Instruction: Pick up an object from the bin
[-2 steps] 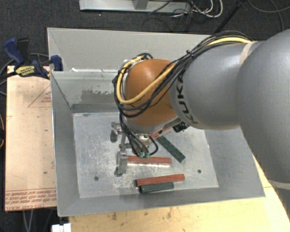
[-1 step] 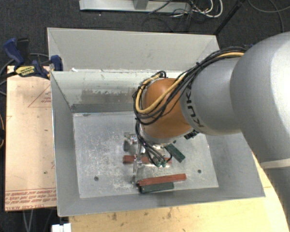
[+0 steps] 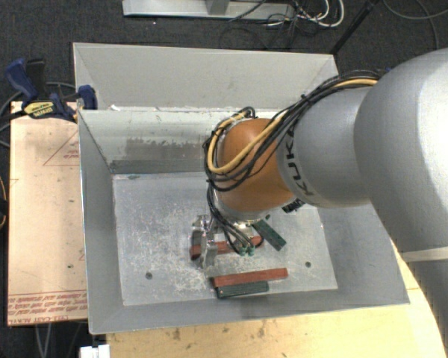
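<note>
Red-brown piece (image 3: 225,247), small and partly covered by the robot's wrist, lies on the bin (image 3: 145,230) floor at the lower middle of the frame, just beside the gripper (image 3: 205,250). Its full outline is hidden, so its shape is hard to make out. The gripper is low over the bin floor, and whether it is wide, narrow or gripping anything cannot be told from this angle. A round orange cover (image 3: 246,166) with yellow and black cables (image 3: 213,149) looped round it blocks the view above the gripper.

To the right, a dark green block (image 3: 271,236) lies tilted, its upper end under the cover's edge. Below these, near the bin's front wall, a long flat red-brown bar (image 3: 250,277) lies almost level, with a shorter dark bar (image 3: 243,290) just beside its lower edge; whether the two touch is unclear.

The thick grey arm (image 3: 373,140) fills the right of the frame and is cut off there. The bin is grey sheet metal with sloping walls, and its flat floor is scuffed with pale scratches. Beyond the bin at the top, the dark ground (image 3: 30,21) carries loose wires.
</note>
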`<state>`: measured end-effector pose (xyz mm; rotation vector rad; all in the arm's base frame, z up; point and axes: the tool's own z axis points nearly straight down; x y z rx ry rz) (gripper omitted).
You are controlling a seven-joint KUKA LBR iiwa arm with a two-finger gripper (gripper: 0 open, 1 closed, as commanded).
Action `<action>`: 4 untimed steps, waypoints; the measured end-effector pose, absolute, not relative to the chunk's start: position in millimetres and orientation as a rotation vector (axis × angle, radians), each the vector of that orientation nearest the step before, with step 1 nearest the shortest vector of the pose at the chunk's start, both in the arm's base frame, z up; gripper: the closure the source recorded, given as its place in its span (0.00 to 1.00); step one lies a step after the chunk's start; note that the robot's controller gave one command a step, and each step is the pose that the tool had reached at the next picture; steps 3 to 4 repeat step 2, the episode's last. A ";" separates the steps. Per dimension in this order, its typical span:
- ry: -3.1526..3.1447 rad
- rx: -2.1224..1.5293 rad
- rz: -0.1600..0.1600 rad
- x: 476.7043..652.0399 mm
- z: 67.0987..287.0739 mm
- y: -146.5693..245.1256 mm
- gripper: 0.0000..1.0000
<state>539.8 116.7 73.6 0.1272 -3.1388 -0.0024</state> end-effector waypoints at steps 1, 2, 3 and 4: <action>-3.137 0.236 -0.005 571.6 71.5 97.9 1.00; -3.058 0.765 0.005 575.1 260.3 -6.1 1.00; -3.058 0.765 0.005 575.1 260.3 -6.1 1.00; -3.058 0.765 0.005 575.1 260.3 -6.1 1.00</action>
